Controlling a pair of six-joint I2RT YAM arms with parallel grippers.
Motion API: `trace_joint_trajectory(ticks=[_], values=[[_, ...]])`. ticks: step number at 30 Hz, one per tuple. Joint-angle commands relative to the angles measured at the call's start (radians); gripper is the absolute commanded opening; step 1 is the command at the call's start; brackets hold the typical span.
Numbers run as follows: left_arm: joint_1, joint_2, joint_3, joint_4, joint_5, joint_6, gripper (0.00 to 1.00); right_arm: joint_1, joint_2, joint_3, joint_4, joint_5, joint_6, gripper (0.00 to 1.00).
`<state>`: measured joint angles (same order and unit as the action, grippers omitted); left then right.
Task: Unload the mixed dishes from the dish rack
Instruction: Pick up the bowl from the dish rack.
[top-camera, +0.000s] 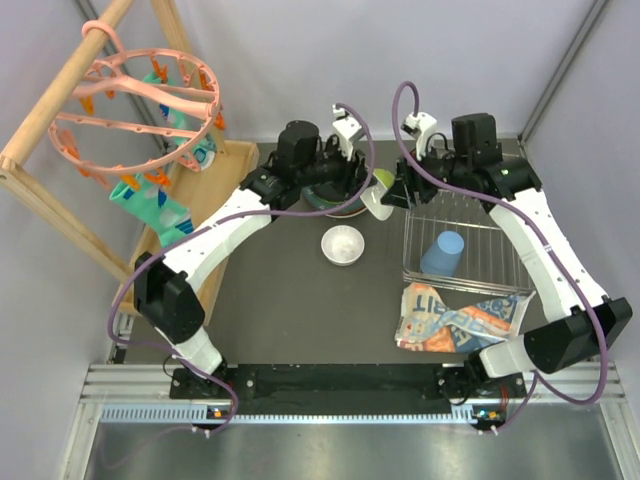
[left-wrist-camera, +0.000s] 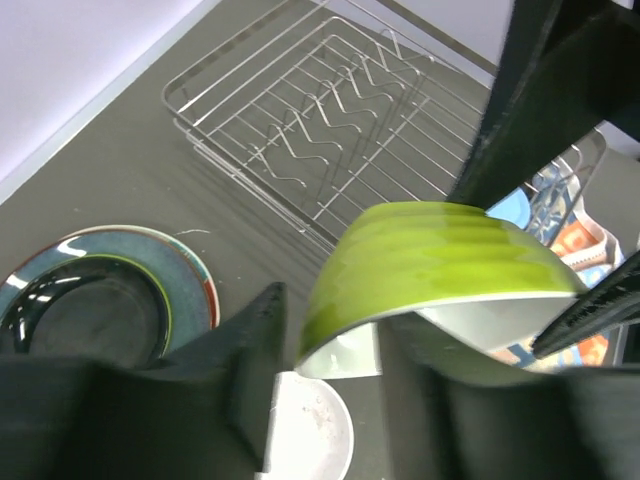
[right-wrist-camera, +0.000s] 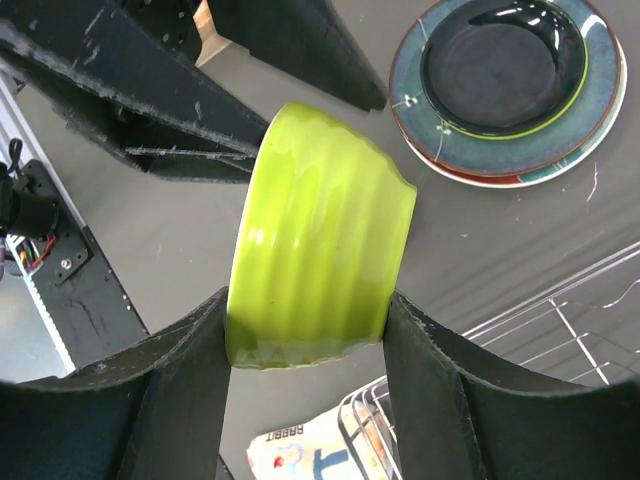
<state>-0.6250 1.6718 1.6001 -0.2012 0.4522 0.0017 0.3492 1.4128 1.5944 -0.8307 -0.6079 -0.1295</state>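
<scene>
Right gripper (right-wrist-camera: 308, 312) clamped on lime-green bowl (right-wrist-camera: 320, 220), rim toward left gripper (left-wrist-camera: 335, 325), whose jaws straddle it, closure unclear.

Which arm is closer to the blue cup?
The right end effector, holding the green bowl, is at the dish rack's corner near the blue cup; the left end effector is farther left, by the plates.

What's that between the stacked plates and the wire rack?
A lime-green bowl, gripped by the right pincer. The top view shows it between the stacked plates and the dish rack.
</scene>
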Motion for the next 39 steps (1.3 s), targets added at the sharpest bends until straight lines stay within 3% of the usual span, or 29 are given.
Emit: trace_joint_trajectory(ticks=[1, 2, 3, 4, 7, 15, 16, 17, 19, 22, 26, 30, 37, 39], values=[[0.001, 0.008, -0.005, 0.077, 0.022, 0.003, 0.38, 0.011, -0.046, 0.004, 0.01, -0.116, -0.016, 0.43], [0.001, 0.008, -0.008, 0.077, 0.035, 0.003, 0.33, 0.011, -0.046, 0.006, 0.012, -0.119, -0.015, 0.43], [-0.001, 0.006, -0.014, 0.086, 0.066, -0.026, 0.19, 0.011, -0.044, 0.001, 0.012, -0.122, -0.015, 0.43], [0.001, 0.005, -0.025, 0.089, 0.075, -0.038, 0.11, 0.011, -0.044, -0.001, 0.012, -0.13, -0.015, 0.43], [0.001, -0.004, -0.055, 0.109, 0.089, -0.049, 0.0, 0.011, -0.043, -0.007, 0.007, -0.151, -0.016, 0.44], [0.001, -0.044, -0.108, 0.125, 0.097, -0.058, 0.0, 0.011, -0.048, -0.024, 0.002, -0.165, -0.022, 0.58], [-0.001, -0.044, -0.108, 0.121, 0.095, -0.057, 0.0, 0.011, -0.049, -0.028, 0.002, -0.161, -0.024, 0.63], [-0.001, -0.052, -0.106, 0.109, 0.088, -0.055, 0.0, 0.011, -0.051, -0.03, 0.001, -0.155, -0.022, 0.75], [0.002, -0.055, -0.098, 0.088, 0.068, -0.036, 0.0, 0.011, -0.055, -0.043, 0.008, -0.124, -0.022, 0.84], [0.007, -0.063, -0.08, 0.019, 0.007, 0.026, 0.0, 0.011, -0.077, -0.059, 0.018, -0.067, -0.018, 0.89], [0.025, -0.057, -0.043, -0.116, -0.073, 0.09, 0.0, 0.011, -0.1, -0.063, 0.024, 0.014, -0.013, 0.91], [0.045, -0.005, 0.065, -0.365, -0.202, 0.171, 0.0, 0.011, -0.126, -0.08, 0.045, 0.092, -0.005, 0.92], [0.05, 0.207, 0.323, -0.757, -0.247, 0.27, 0.0, 0.011, -0.15, -0.094, 0.047, 0.114, -0.007, 0.93], [0.05, 0.235, 0.351, -0.779, -0.251, 0.282, 0.0, 0.011, -0.156, -0.1, 0.045, 0.114, -0.01, 0.93]])
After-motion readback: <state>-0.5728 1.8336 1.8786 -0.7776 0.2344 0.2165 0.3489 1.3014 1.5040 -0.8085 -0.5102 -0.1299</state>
